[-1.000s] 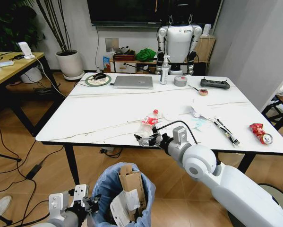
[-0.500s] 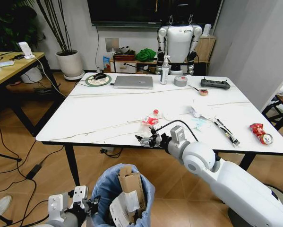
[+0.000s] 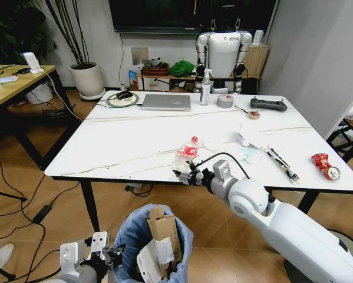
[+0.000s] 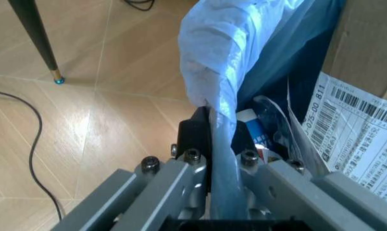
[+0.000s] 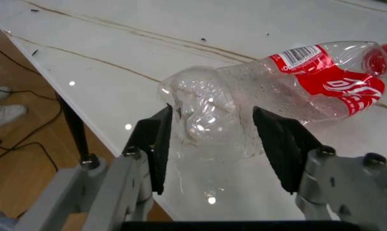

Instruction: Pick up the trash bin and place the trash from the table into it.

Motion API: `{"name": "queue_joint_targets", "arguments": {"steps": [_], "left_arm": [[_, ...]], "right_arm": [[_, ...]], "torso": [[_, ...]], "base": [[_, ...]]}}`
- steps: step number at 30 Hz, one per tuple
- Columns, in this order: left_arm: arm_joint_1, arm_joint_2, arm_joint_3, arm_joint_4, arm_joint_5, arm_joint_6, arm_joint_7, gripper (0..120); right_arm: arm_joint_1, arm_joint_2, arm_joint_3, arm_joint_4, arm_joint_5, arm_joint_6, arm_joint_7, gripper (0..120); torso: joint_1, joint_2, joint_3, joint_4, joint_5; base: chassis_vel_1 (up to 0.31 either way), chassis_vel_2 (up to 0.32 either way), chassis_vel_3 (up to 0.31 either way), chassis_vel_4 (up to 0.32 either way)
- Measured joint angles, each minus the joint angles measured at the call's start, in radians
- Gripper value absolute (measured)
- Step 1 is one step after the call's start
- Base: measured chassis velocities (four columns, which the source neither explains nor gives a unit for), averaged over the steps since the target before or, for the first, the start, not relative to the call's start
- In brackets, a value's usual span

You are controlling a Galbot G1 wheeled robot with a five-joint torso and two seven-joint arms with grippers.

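Note:
The trash bin [image 3: 155, 247], lined with a crinkled light-blue bag, hangs low in front of the table [image 3: 123, 141]. My left gripper [image 3: 108, 256] is shut on its rim. In the left wrist view that gripper [image 4: 214, 144] pinches the bag's edge [image 4: 209, 72], with a cardboard box [image 4: 366, 43] and a labelled paper inside. A crushed red-labelled bottle [image 3: 187, 154] lies near the table's front edge. My right gripper [image 5: 212, 144] is closing with the bottle [image 5: 296, 86] base between its fingers [image 5: 156, 144]. White papers [image 3: 250, 138], a wrapper [image 3: 280, 162] and a red can [image 3: 325, 165] lie to the right.
At the table's far side sit a silver laptop [image 3: 165, 102], a spray bottle [image 3: 205, 88], a grey tape roll [image 3: 225, 101] and a black controller [image 3: 268, 104]. Another robot [image 3: 223, 53] stands behind the table. A wooden desk [image 3: 11, 82] is at the left.
My right gripper has moved down and a little to the right, so the bottle's base now lies between its fingers. The left gripper and the bin have stayed where they were.

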Motion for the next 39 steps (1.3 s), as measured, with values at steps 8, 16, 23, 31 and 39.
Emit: {"name": "queue_joint_targets", "arguments": {"steps": [8,16,23,31,39], "left_arm": [[-0.006,0.000,0.000,0.000,-0.002,0.000,0.001,0],[-0.006,-0.002,0.000,0.000,-0.002,0.000,0.002,0],[-0.005,-0.004,0.000,0.000,-0.002,0.000,0.002,0],[0.004,-0.013,0.007,0.000,0.010,0.000,0.004,0],[0.008,-0.020,0.010,0.000,0.019,0.000,0.007,0]], "right_arm": [[-0.001,0.000,-0.001,-0.010,-0.035,0.018,-0.015,16],[-0.003,0.004,0.003,-0.012,-0.036,0.020,0.009,0],[0.006,0.024,0.033,0.003,0.037,0.023,0.093,0],[0.161,0.161,0.007,-0.020,0.397,-0.033,0.516,29],[0.265,0.301,-0.042,-0.117,0.536,-0.063,0.649,59]], "torso": [[0.000,0.000,0.000,0.0000,0.0000],[0.000,0.000,0.000,0.0000,0.0000],[0.000,0.000,0.000,-0.0002,0.0000],[0.000,0.000,0.000,0.0002,-0.0002],[0.000,0.000,0.000,0.0001,-0.0003]], "base": [[0.000,0.000,0.000,0.000],[0.000,0.000,0.000,0.000],[0.000,0.000,0.000,0.000],[0.000,0.000,0.000,0.000],[0.000,0.000,0.000,0.000]]}}
